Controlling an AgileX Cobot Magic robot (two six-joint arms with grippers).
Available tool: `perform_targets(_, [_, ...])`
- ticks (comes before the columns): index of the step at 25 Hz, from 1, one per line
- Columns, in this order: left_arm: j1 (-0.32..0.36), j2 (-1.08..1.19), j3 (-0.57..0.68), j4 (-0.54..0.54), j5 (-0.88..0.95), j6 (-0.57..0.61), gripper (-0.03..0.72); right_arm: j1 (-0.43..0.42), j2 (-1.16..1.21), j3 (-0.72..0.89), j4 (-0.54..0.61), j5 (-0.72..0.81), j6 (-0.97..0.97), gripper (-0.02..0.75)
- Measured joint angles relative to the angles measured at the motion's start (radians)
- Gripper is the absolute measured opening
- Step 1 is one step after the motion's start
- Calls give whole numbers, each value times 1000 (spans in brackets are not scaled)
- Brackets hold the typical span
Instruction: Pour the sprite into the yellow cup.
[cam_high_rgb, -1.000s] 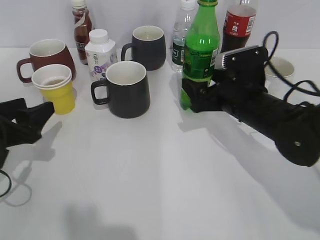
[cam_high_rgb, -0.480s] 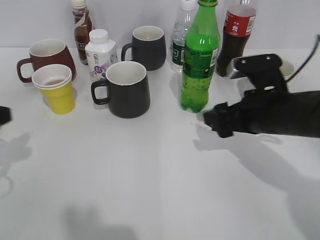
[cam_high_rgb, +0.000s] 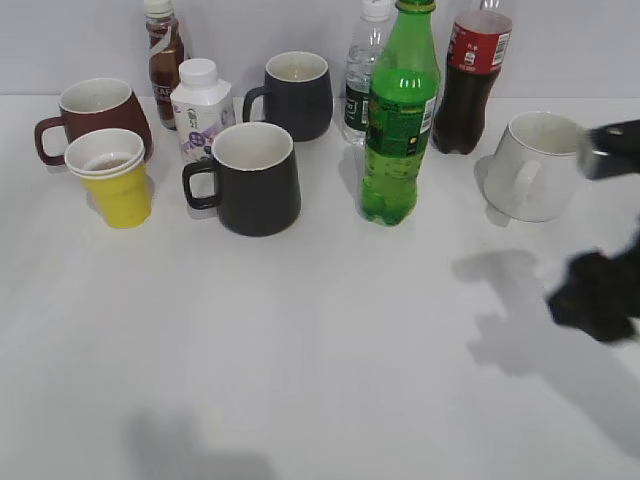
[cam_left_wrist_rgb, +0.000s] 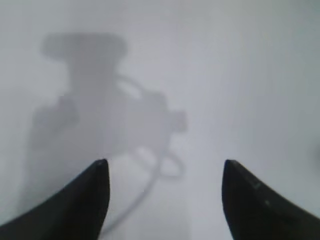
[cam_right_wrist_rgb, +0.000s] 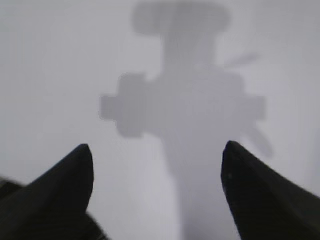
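The sprite (cam_high_rgb: 400, 115), a tall green bottle with a green cap, stands upright at the middle back of the white table. The yellow cup (cam_high_rgb: 110, 177) stands at the left, in front of a dark-red mug, with some liquid inside. My right gripper (cam_high_rgb: 595, 295) is a dark blur at the right edge, well away from the sprite. In the right wrist view it (cam_right_wrist_rgb: 157, 160) is open over bare table. My left gripper is out of the exterior view. In the left wrist view it (cam_left_wrist_rgb: 164, 172) is open and empty over bare table.
A dark-red mug (cam_high_rgb: 92, 112), two black mugs (cam_high_rgb: 252, 178) (cam_high_rgb: 295, 93), a white mug (cam_high_rgb: 535, 165), a cola bottle (cam_high_rgb: 472, 75), a clear water bottle (cam_high_rgb: 362, 80), a brown drink bottle (cam_high_rgb: 163, 55) and a small white bottle (cam_high_rgb: 200, 105) stand along the back.
My right gripper let go of the sprite and drew back to the right edge. My left gripper drew back out of the exterior view on the left. The sprite stands where it was.
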Motion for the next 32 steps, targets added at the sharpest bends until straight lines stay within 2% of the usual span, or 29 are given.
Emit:
perform_targets(4, [-3,-109,14,-48,106,157,535,0,-194,0,162,214,-178,592])
perform_targets(9, [-6,-272,78,-73,115,219,533,0,-465,22,214,386,-232,592])
perform_targets(11, [-6,-345,89,-73,66,225,533,0,-563,51,217,426,-236,591])
perform_targets(14, [-6,-421,116,-75,-9,230,533,0,-729,86,218,461,-237,591])
perform_targets(22, [-6,-457,131,-107,-29,304,533,0,-1071,132,168,474,-259,590])
perform_targets(27, [-6,-458,131,-107,-32,315,533,0,-1095,136,162,472,-367,589])
perform_targets(32, [-6,-458,131,-104,-32,365,533,0,-1095,137,168,472,-393,589])
